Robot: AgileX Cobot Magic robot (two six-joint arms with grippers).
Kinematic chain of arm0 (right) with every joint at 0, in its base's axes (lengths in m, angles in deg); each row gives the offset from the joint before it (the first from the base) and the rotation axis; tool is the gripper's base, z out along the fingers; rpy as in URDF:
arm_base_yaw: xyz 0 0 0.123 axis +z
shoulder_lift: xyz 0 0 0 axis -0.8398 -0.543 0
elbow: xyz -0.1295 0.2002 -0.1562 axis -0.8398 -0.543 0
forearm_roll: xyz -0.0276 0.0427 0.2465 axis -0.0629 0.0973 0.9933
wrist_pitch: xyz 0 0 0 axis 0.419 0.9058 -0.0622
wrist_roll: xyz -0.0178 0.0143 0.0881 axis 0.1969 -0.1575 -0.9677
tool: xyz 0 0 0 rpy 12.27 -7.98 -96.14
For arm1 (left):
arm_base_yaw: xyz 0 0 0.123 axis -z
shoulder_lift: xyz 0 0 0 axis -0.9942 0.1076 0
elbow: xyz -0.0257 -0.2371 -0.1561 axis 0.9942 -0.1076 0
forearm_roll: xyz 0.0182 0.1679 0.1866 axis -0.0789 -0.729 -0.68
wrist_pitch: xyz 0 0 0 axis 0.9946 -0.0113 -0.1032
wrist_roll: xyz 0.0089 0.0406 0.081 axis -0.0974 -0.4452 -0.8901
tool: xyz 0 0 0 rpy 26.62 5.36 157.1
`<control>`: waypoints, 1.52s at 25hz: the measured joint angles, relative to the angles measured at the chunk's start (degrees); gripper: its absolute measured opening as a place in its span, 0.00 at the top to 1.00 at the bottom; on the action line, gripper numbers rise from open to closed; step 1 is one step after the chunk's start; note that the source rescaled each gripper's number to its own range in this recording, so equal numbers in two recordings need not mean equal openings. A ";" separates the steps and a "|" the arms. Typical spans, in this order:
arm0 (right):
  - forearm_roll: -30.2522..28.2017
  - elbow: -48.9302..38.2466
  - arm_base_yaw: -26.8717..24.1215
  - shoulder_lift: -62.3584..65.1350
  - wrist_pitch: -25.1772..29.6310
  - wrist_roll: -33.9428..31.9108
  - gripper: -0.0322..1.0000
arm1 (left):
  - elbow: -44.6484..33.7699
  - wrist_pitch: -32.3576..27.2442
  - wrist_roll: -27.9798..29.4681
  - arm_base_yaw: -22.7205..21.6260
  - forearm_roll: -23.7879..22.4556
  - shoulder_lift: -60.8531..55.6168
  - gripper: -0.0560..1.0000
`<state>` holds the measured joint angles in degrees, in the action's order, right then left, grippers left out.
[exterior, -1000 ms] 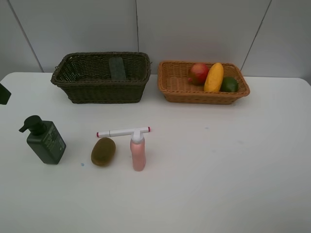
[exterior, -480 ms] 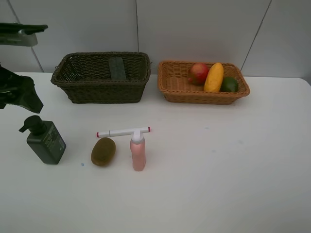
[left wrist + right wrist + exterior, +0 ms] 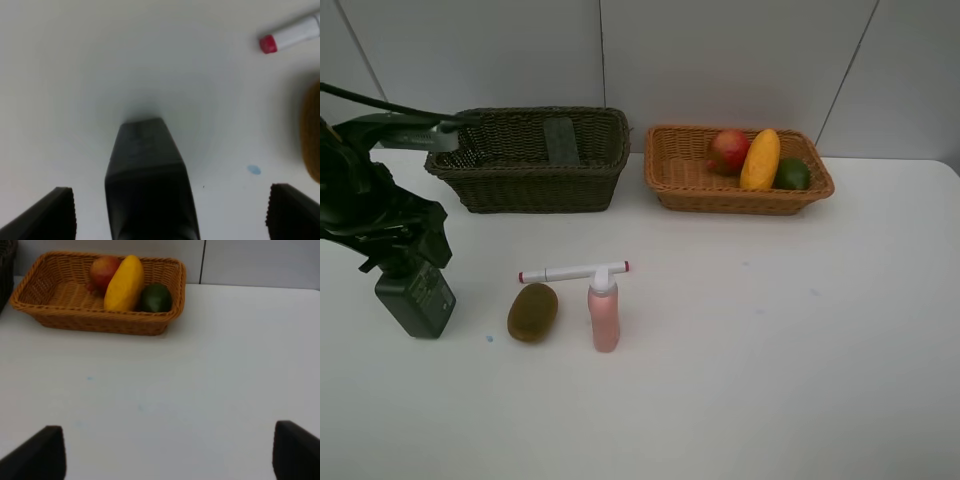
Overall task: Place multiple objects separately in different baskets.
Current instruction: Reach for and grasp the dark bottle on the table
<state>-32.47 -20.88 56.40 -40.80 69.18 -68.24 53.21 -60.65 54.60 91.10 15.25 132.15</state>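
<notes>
Here the left gripper [image 3: 172,200] straddles the pump bottle [image 3: 149,175], kiwi [image 3: 532,311] nearby.

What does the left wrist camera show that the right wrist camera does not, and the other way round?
Only the left wrist view: the dark pump bottle, seen between the tips of the left gripper, one red end of the marker, and the edge of the kiwi. Only the right wrist view: the orange basket holding the pomegranate, mango and lime, and the right gripper with nothing between its tips. Both: the white table, and jaws standing wide open.
</notes>
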 joint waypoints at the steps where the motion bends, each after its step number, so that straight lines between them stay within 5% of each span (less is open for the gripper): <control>1: 0.00 0.00 0.00 0.00 0.00 0.00 0.00 | 0.00 0.14 0.00 0.00 0.00 1.04 0.00; 16: 0.00 0.00 0.00 0.00 0.00 0.00 0.00 | 0.31 0.54 0.00 0.00 0.00 7.34 0.04; 18: 0.00 0.00 0.00 0.00 0.00 0.00 0.00 | 0.31 0.54 0.00 0.00 0.00 7.34 0.18; 21: 0.00 0.00 0.00 0.00 0.00 0.00 0.00 | 0.37 0.55 0.00 0.00 -0.15 7.36 0.57; 38: 0.00 0.00 0.00 0.00 0.00 0.00 0.00 | 0.37 0.79 0.00 0.00 0.68 7.36 0.56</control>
<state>-32.47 -20.88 56.40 -40.80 69.18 -68.24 53.58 -59.87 54.60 91.10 15.93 139.51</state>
